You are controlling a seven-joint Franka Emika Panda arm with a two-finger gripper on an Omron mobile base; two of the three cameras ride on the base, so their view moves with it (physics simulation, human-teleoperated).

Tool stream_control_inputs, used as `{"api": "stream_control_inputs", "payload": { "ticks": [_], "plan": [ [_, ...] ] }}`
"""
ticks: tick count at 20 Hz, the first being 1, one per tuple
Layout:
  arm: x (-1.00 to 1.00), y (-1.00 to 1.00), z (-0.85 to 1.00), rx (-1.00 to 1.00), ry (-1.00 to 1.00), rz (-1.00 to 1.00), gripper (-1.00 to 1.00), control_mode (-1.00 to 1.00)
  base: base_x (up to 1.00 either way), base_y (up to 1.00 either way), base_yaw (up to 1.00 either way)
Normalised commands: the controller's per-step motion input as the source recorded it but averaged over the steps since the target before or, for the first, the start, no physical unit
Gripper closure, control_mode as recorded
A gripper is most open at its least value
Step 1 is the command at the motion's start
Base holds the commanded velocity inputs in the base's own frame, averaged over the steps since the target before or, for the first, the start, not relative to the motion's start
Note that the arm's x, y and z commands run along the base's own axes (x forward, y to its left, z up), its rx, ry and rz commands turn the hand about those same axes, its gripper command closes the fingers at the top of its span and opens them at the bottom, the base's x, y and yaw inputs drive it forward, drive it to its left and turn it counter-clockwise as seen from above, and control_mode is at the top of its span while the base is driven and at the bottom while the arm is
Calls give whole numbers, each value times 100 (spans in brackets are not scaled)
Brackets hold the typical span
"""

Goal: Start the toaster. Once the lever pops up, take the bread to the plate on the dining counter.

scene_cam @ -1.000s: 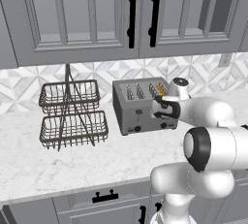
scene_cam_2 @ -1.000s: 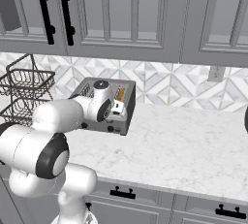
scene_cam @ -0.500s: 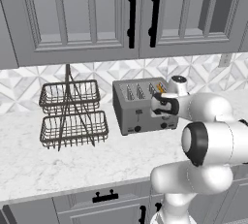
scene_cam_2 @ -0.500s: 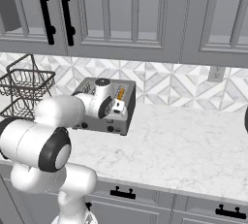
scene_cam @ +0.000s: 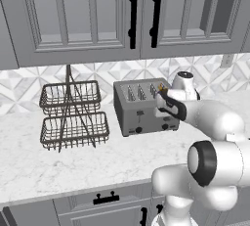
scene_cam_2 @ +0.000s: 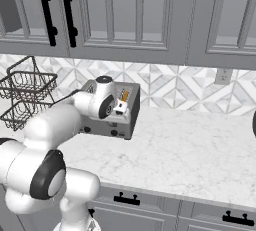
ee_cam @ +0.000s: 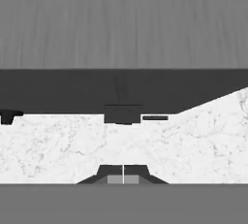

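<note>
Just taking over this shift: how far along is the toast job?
Early stage. Nothing looks finished: the bread sits in the toaster on the worktop. In hand: the shut gripper is at the toaster's right front, looking down its face at the lever; whether it has been pressed, I cannot tell. Left: wait for the pop-up, then carry the bread to the plate.

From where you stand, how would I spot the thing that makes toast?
Look along the white marble worktop under the grey wall cabinets. Right of the two-tier black wire basket rack stands a boxy grey metal toaster: solid-sided, slotted on top, with small black knobs low on its front.
</note>
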Motion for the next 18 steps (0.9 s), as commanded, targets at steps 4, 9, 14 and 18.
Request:
{"api": "stream_control_inputs", "payload": {
  "ticks": [4, 9, 14, 18],
  "plan": [
    [-48, 0, 83, 0, -1, 0, 100, -100, 0, 0, 0],
    [-30, 0, 87, 0, -12, 0, 100, -100, 0, 0, 0],
    [-12, 0, 68, 0, -24, 0, 100, -100, 0, 0, 0],
    [0, 0, 33, 0, -24, 0, 100, -100, 0, 0, 0]
  ]
}}
